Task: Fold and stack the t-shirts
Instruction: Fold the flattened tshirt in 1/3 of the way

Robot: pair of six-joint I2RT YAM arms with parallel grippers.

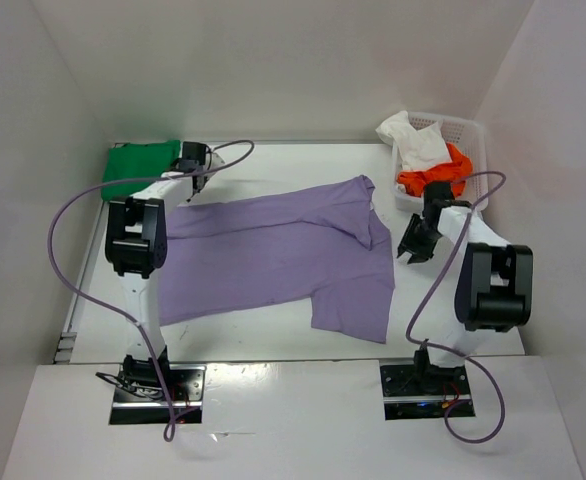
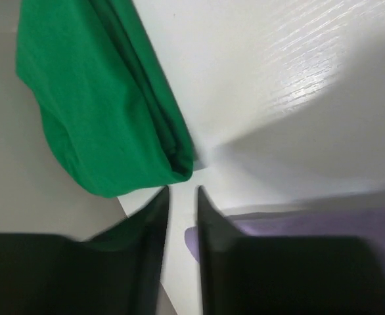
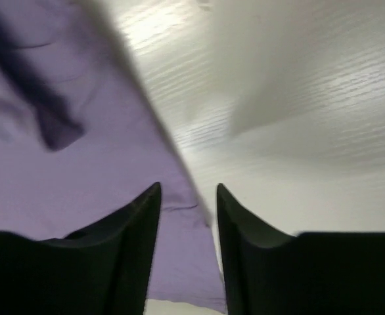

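Note:
A lavender-purple t-shirt (image 1: 273,250) lies spread across the middle of the table, one sleeve towards the back right. A folded green t-shirt (image 1: 138,168) sits at the back left. My left gripper (image 1: 194,188) hangs between the two, just beside the purple shirt's far left corner. In the left wrist view the gripper (image 2: 182,193) is open by a narrow gap with bare table inside it, the green t-shirt (image 2: 94,98) just ahead and the purple shirt (image 2: 324,220) beside it. My right gripper (image 1: 411,250) (image 3: 188,190) is open over the purple shirt's (image 3: 81,151) right edge, holding nothing.
A white mesh basket (image 1: 470,131) stands at the back right, holding a white t-shirt (image 1: 413,140) and an orange-red t-shirt (image 1: 435,178). White walls close in the table on the left, back and right.

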